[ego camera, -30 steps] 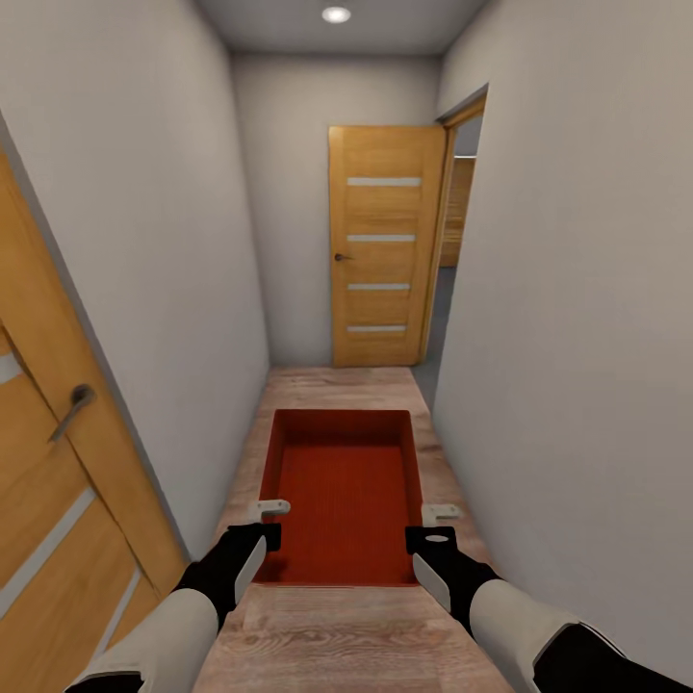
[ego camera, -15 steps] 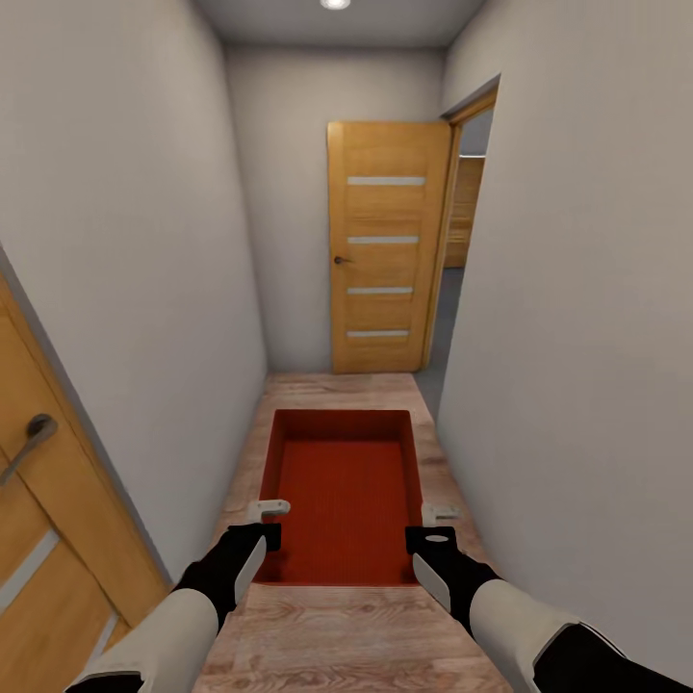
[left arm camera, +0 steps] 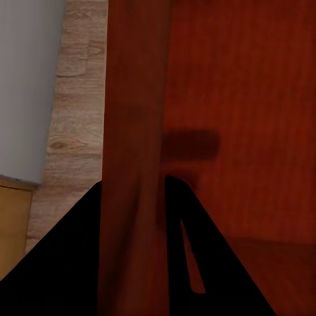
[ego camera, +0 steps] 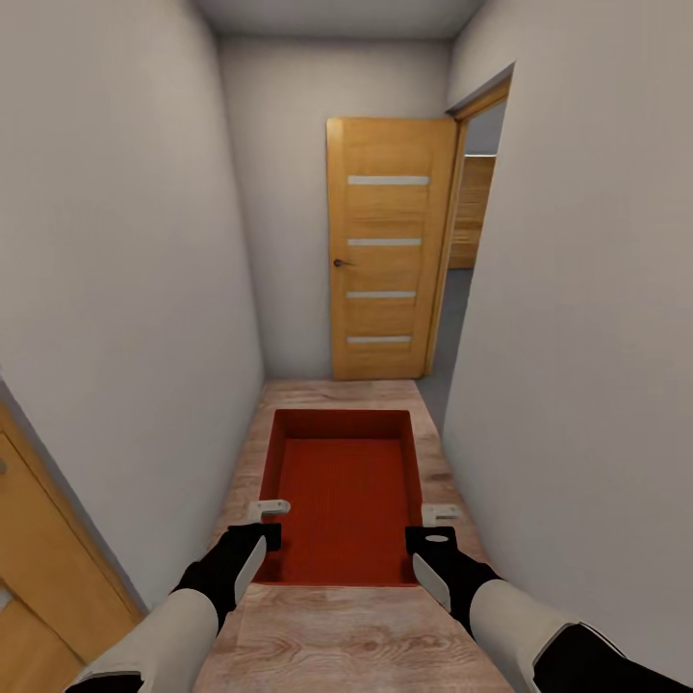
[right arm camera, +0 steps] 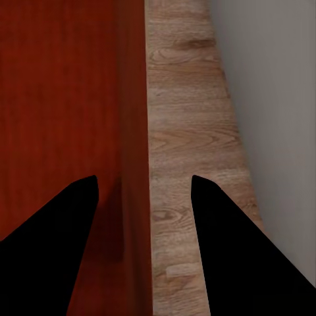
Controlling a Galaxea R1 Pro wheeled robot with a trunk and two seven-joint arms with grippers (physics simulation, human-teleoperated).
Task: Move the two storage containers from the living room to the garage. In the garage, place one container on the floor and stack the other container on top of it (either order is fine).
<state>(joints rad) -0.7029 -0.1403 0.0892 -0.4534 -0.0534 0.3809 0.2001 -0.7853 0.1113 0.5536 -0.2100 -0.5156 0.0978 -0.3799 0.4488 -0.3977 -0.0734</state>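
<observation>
I carry storage container (ego camera: 345,496) down hallway, left tool (ego camera: 269,520) and right tool (ego camera: 440,525) each clamping side wall. Open door (ego camera: 385,250) nearer than before; garage not yet reached.

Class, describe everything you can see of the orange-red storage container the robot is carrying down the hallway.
The storage container is a shallow, lidless rectangular bin, orange-red with a finely ribbed floor and plain walls; it looks like plastic and is empty. It is held level above the wood-plank floor, long axis pointing ahead toward the wooden door. The left gripper straddles its left wall and the right gripper its right wall, near the end closest to the robot.
</observation>
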